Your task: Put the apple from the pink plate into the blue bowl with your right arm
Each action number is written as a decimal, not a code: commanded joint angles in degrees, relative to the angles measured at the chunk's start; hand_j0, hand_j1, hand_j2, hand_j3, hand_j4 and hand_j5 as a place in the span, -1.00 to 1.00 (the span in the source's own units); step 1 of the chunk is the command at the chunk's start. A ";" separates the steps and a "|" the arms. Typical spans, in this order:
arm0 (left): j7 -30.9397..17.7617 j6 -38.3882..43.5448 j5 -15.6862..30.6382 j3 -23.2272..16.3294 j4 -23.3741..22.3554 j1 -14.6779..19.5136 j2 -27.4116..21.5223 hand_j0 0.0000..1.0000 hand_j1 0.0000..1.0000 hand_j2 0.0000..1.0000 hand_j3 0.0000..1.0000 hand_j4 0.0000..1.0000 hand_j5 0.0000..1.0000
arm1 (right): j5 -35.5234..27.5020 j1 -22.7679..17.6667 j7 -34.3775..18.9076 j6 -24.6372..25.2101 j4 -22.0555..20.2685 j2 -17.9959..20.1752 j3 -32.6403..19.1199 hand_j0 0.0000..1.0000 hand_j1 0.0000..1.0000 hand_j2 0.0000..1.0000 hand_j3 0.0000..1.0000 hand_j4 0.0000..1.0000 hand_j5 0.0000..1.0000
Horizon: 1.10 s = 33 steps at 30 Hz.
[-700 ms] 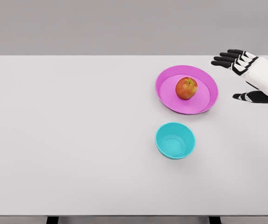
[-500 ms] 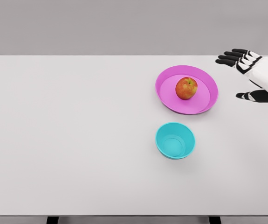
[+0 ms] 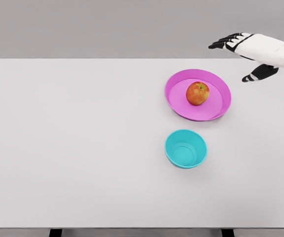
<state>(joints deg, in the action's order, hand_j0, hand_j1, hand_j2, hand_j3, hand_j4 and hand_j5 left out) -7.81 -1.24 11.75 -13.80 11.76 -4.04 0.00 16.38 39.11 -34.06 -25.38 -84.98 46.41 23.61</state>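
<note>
A red and yellow apple (image 3: 197,93) rests in the middle of the pink plate (image 3: 177,84) at the right of the white table. Just in front of the plate stands the blue bowl (image 3: 185,148), upright and with nothing in it. My right hand (image 3: 236,54) hovers above the table's far edge, up and to the right of the plate. It is open, its black fingers (image 3: 223,42) stretched to the left and the thumb (image 3: 255,75) hanging apart below them. It holds nothing and touches neither plate nor apple.
The white table (image 3: 82,148) spans the whole view, with its far edge near the top and its front edge at the bottom. A plain grey wall lies behind it.
My right hand has risen and swung left toward the plate, from beside the plate's right rim to above the far table edge. Apple, plate and bowl have not moved.
</note>
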 commanded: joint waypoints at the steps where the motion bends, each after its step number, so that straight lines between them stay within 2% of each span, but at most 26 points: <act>1: -0.01 0.00 0.03 0.00 0.01 0.00 0.00 1.00 1.00 1.00 1.00 1.00 1.00 | 0.06 0.00 -0.94 0.51 4.12 -3.08 3.90 1.00 1.00 1.00 1.00 1.00 1.00; 4: -0.01 0.00 0.03 0.00 0.01 0.00 0.00 1.00 1.00 1.00 1.00 1.00 1.00 | 0.14 3.43 -0.94 0.42 8.07 -6.07 8.12 1.00 1.00 1.00 1.00 1.00 1.00; 8: -0.01 0.00 0.03 0.00 0.01 0.00 0.00 1.00 1.00 1.00 1.00 1.00 1.00 | 0.23 5.98 -0.94 0.42 12.73 -8.62 11.46 1.00 1.00 1.00 1.00 1.00 1.00; 14: -0.01 0.00 0.03 0.00 0.01 0.00 0.00 1.00 1.00 1.00 1.00 1.00 1.00 | 0.23 6.60 -0.94 0.33 16.77 -8.97 13.39 1.00 1.00 1.00 1.00 1.00 1.00; 18: -0.01 0.00 0.03 0.00 0.01 0.00 0.00 1.00 1.00 1.00 1.00 1.00 1.00 | 0.32 7.74 -0.94 0.33 17.74 -9.50 15.33 1.00 1.00 1.00 1.00 1.00 1.00; 21: -0.01 0.00 0.03 0.00 0.01 0.00 0.00 1.00 1.00 1.00 1.00 1.00 1.00 | 0.32 9.32 -0.94 0.33 20.47 -11.70 16.64 1.00 1.00 1.00 1.00 1.00 1.00; 28: -0.01 0.00 0.03 0.00 0.01 0.00 0.00 1.00 1.00 1.00 1.00 1.00 1.00 | 0.32 9.41 -0.94 0.33 20.82 -11.70 17.00 1.00 1.00 1.00 1.00 1.00 1.00; 33: -0.01 0.00 0.03 0.00 0.01 0.00 0.00 1.00 1.00 1.00 1.00 1.00 1.00 | 0.32 9.32 -0.94 0.33 22.92 -12.31 18.49 1.00 1.00 1.00 1.00 1.00 1.00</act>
<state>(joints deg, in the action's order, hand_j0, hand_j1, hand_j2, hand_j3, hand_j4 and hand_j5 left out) -7.81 -1.23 11.75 -13.79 11.78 -4.04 0.00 16.97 48.43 -35.02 -25.18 -62.66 34.37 41.69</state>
